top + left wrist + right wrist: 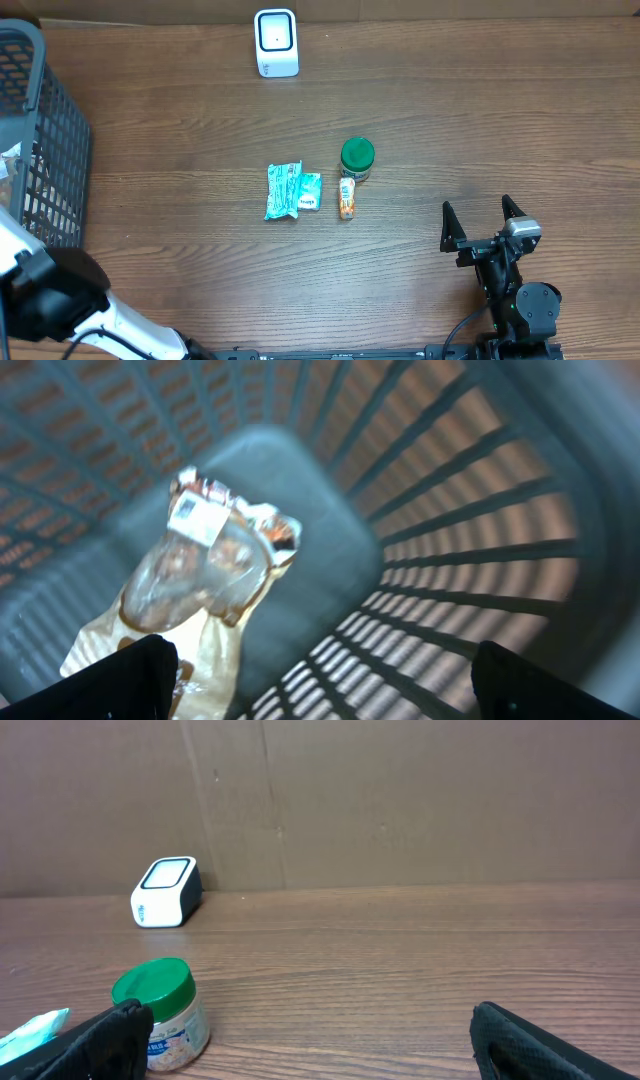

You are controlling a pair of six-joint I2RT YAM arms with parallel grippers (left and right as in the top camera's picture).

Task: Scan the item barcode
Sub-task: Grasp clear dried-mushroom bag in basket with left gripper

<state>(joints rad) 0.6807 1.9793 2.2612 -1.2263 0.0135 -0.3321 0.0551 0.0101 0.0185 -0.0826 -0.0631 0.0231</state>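
While your left arm hangs over the dark grey plastic slatted basket at the table's left edge, the item you see through its wrist camera is a crinkled clear-and-tan plastic snack packet with a small white label at its top end. It lies on the basket floor, tilted, close to the slatted wall, and nothing is touching it. Your left gripper stands wide open above it: the two dark fingertips show only at the bottom corners of that view, well apart, with the packet below and between them.

Moving outward onto the brown wood-grain table, you have a small cluster near the middle. A teal crumpled foil wrapper lies flat, with a smaller teal-and-white sachet touching its right side. Just beside that lies a slim orange-and-white tube on its side, and right behind the tube stands a short jar with a green lid, upright.

At the far edge of the table stands the white boxy barcode scanner with its dark window, well apart from the cluster and from the basket.

Your right gripper rests low at the near right of the table, its fingers spread wide and holding nothing, pointed toward the jar and scanner.
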